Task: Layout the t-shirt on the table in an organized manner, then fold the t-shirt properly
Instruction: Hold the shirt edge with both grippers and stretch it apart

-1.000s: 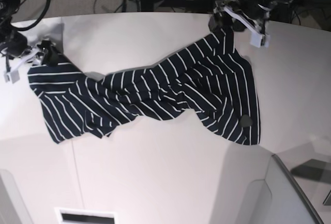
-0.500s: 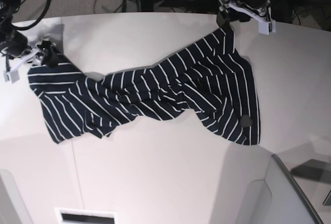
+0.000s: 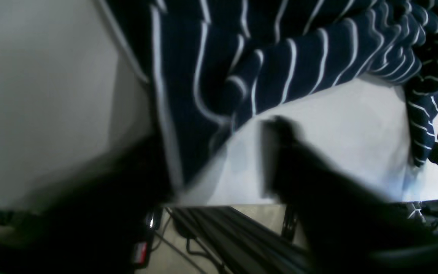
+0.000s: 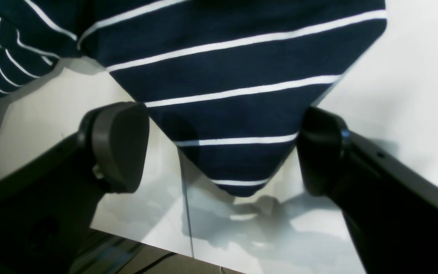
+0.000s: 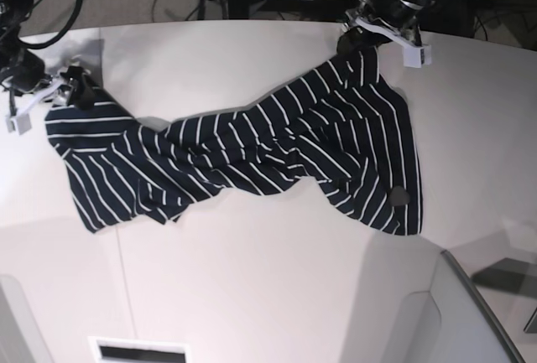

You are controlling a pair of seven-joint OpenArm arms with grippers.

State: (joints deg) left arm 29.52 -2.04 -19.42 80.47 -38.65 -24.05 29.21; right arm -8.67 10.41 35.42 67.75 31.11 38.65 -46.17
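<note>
The t-shirt [image 5: 252,153], dark navy with thin white stripes, lies across the table [image 5: 252,279], twisted and bunched in the middle. My right gripper [image 5: 75,86] stands open at its left corner; in the right wrist view that corner of the t-shirt [image 4: 234,76] points down between the two fingers of the gripper [image 4: 222,152], touching neither. My left gripper [image 5: 357,40] is at the shirt's far right corner. The left wrist view is blurred: a tip of the t-shirt [image 3: 280,45] reaches between the fingers of the gripper [image 3: 211,152], which still stand apart.
A small dark grey rounded piece [image 5: 399,197] sits on the shirt's right part. A thin dark seam [image 5: 122,271] runs across the tabletop. A grey panel [image 5: 470,313] stands at the front right. Cables and stands lie beyond the table's far edge.
My left gripper has shifted a little left and down onto the shirt's far right corner, and its jaws have narrowed. The right gripper and the shirt have not moved.
</note>
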